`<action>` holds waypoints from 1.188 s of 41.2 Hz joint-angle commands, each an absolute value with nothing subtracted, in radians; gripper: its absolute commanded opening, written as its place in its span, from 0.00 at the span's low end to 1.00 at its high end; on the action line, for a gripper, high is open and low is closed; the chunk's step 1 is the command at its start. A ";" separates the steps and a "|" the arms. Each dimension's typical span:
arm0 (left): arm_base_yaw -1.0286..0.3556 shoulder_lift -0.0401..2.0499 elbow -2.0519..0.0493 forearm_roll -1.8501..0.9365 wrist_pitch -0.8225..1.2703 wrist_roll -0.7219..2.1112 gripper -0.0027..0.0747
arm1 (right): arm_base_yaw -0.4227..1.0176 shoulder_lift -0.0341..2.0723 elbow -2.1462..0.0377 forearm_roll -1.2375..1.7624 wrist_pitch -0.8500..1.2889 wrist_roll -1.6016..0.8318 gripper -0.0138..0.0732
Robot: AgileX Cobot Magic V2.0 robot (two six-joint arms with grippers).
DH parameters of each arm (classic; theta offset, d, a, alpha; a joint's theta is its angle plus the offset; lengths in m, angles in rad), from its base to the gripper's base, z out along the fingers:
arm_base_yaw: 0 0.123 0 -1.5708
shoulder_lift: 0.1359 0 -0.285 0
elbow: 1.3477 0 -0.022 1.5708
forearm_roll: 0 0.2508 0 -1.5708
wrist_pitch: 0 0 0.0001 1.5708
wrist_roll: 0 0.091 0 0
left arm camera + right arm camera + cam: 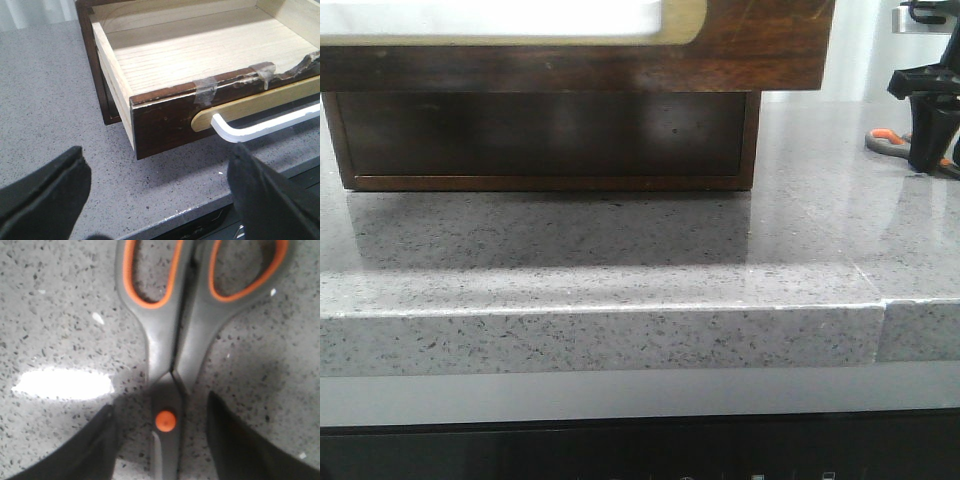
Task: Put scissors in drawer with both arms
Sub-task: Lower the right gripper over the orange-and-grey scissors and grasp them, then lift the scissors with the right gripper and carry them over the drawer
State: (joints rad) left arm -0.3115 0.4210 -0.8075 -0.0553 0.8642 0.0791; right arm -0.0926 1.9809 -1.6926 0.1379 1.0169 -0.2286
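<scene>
Grey scissors [167,365] flat between parted right end effector [162,440] fingers.

Closed grey, orange-looped scissors [170,340] lie flat on the counter; drawer [210,65] stands open.

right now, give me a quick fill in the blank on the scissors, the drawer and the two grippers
1. The drawer is pulled ____, its light wood floor showing.
2. The scissors lie on the ____ countertop.
3. The right gripper has a finger on each side of the scissors' orange ____.
4. The left gripper holds ____.

Missing words: open; speckled grey; pivot; nothing
</scene>
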 commanded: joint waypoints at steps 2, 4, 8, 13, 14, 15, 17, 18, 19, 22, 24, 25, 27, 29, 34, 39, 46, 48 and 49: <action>-0.319 0.432 -0.837 -0.067 0.788 0.069 0.74 | -0.094 1.938 -1.725 0.143 1.034 -0.241 0.47; -0.319 0.432 -0.837 -0.067 0.788 0.069 0.74 | -0.094 1.938 -1.725 0.143 1.046 -0.241 0.38; -0.319 0.432 -0.837 -0.067 0.788 0.069 0.74 | -0.094 1.938 -1.725 0.143 1.056 -0.241 0.28; -0.319 0.432 -0.837 -0.067 0.788 0.069 0.74 | -0.094 1.934 -1.725 0.143 1.058 -0.241 0.25; -0.319 0.432 -0.837 -0.067 0.788 0.069 0.74 | -0.094 1.930 -1.725 0.143 1.061 -0.241 0.25; -0.319 0.432 -0.837 -0.067 0.788 0.069 0.74 | -0.094 1.926 -1.725 0.143 1.061 -0.241 0.25; -0.319 0.432 -0.837 -0.067 0.788 0.069 0.74 | -0.094 1.914 -1.725 0.143 1.061 -0.241 0.25; -0.319 0.432 -0.837 -0.067 0.788 0.069 0.74 | -0.094 1.907 -1.725 0.143 1.061 -0.241 0.25; -0.319 0.432 -0.837 -0.067 0.788 0.069 0.74 | -0.094 1.896 -1.725 0.145 1.060 -0.241 0.25; -0.319 0.432 -0.837 -0.067 0.788 0.069 0.74 | -0.094 1.861 -1.725 0.150 1.045 -0.241 0.25; -0.319 0.432 -0.837 -0.067 0.788 0.069 0.74 | -0.094 1.836 -1.725 0.153 1.036 -0.241 0.25; -0.319 0.432 -0.837 -0.067 0.788 0.069 0.74 | -0.094 1.817 -1.725 0.154 1.029 -0.241 0.25; -0.319 0.432 -0.837 -0.067 0.788 0.069 0.74 | -0.094 1.788 -1.725 0.156 1.017 -0.241 0.25; -0.319 0.432 -0.837 -0.067 0.788 0.069 0.74 | -0.092 1.752 -1.725 0.158 1.004 -0.241 0.25; -0.319 0.432 -0.837 -0.067 0.788 0.069 0.74 | -0.083 1.663 -1.725 0.161 0.971 -0.241 0.25; -0.319 0.432 -0.837 -0.067 0.788 0.069 0.74 | -0.058 1.569 -1.725 0.171 0.923 -0.241 0.25; -0.319 0.432 -0.837 -0.067 0.788 0.069 0.74 | 0.009 1.431 -1.725 0.172 0.841 -0.241 0.25; -0.319 0.432 -0.837 -0.067 0.788 0.069 0.74 | 0.030 1.396 -1.725 0.172 0.819 -0.241 0.25; -0.319 0.432 -0.837 -0.067 0.788 0.069 0.74 | 0.045 1.382 -1.725 0.172 0.805 -0.242 0.25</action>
